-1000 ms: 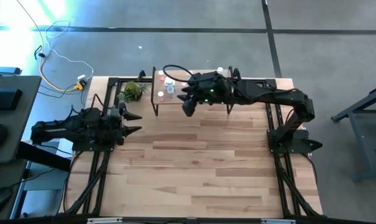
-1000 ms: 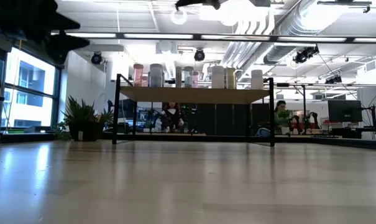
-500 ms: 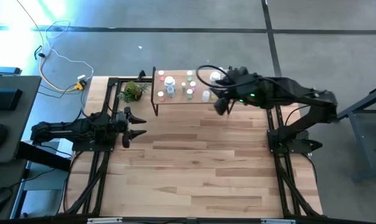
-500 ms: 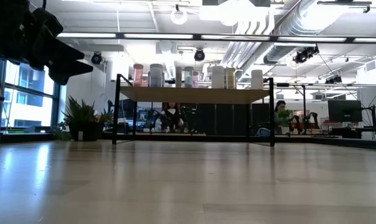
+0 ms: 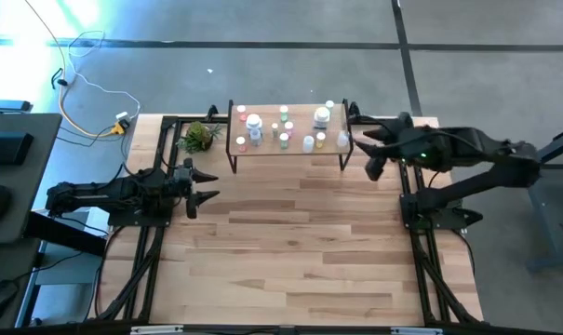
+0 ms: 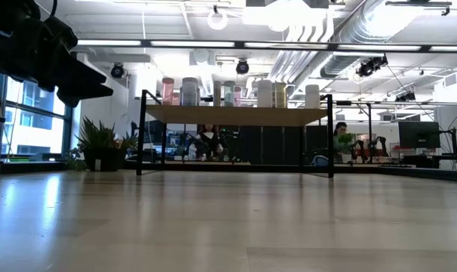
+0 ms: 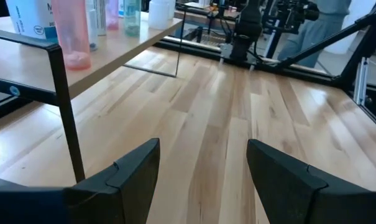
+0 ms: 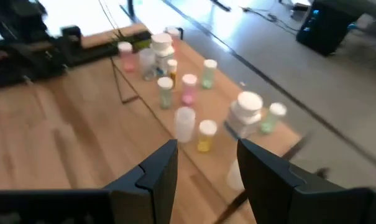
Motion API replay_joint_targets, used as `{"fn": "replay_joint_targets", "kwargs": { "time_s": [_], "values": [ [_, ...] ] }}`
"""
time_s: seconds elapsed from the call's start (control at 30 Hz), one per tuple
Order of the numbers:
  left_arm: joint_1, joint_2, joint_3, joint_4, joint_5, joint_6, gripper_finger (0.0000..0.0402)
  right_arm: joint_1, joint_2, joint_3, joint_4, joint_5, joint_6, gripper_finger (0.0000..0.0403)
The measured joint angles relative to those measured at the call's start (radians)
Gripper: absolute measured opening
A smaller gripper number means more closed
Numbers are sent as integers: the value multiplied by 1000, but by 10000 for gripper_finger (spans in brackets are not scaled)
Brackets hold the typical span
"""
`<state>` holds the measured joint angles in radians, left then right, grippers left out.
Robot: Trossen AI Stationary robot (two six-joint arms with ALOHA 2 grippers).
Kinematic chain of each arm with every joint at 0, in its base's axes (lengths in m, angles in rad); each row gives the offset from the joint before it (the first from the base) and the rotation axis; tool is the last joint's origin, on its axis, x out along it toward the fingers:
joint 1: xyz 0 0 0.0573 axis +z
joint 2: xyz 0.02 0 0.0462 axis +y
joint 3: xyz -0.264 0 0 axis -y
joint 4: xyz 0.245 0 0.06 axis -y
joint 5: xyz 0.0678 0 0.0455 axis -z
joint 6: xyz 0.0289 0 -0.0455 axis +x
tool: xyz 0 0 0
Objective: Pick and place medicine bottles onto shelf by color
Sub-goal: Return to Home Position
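Along the back edge of the surface (image 5: 290, 251) you have the shelf (image 5: 301, 119), standing on its thin black legs with the medicine bottles (image 5: 284, 139) spread over its board. None of them lies on the surface in front of it. Two wider white jars stand out from above, one toward the left end (image 5: 254, 122) and one toward the right end (image 5: 322, 116), with small pink, green and pale bottles around them. From table height the bottles (image 6: 228, 93) stand upright in a row on top of the shelf (image 6: 236, 115). A leafy plant (image 5: 199, 136) sits just beyond the shelf's left end.

Your right pincer (image 5: 369, 154) is held just off the shelf's right end, apart from it and raised above the board. Its fingers (image 8: 156, 171) are partly open and nothing is between them. Its wrist camera looks down on a white jar (image 8: 247, 109), a pink-capped bottle (image 8: 189, 87) and a green one (image 8: 209, 71).

Your left pincer (image 5: 203, 184) is over the left side of the surface, in front of the plant and pointing toward the middle. Its fingers (image 7: 135, 168) are also partly open and empty. Past them you see the shelf's near end, with a pink bottle (image 7: 69, 31) at the corner.
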<state>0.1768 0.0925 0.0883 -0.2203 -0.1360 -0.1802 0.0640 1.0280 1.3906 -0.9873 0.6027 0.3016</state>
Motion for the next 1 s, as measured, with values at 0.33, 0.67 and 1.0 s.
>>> {"fn": "replay_joint_targets", "kwargs": {
  "time_s": [0.33, 0.67, 1.0],
  "values": [
    [0, 0, 0, 0, -3, 0, 229, 43, -377, -505, 331, -66, -13, 158],
    [0, 0, 0, 0, -2, 0, 229, 70, -625, -846, 561, -69, -14, 158],
    [0, 0, 0, 0, -2, 0, 229, 70, -836, -1057, 620, -69, 30, 158]
  ]
}}
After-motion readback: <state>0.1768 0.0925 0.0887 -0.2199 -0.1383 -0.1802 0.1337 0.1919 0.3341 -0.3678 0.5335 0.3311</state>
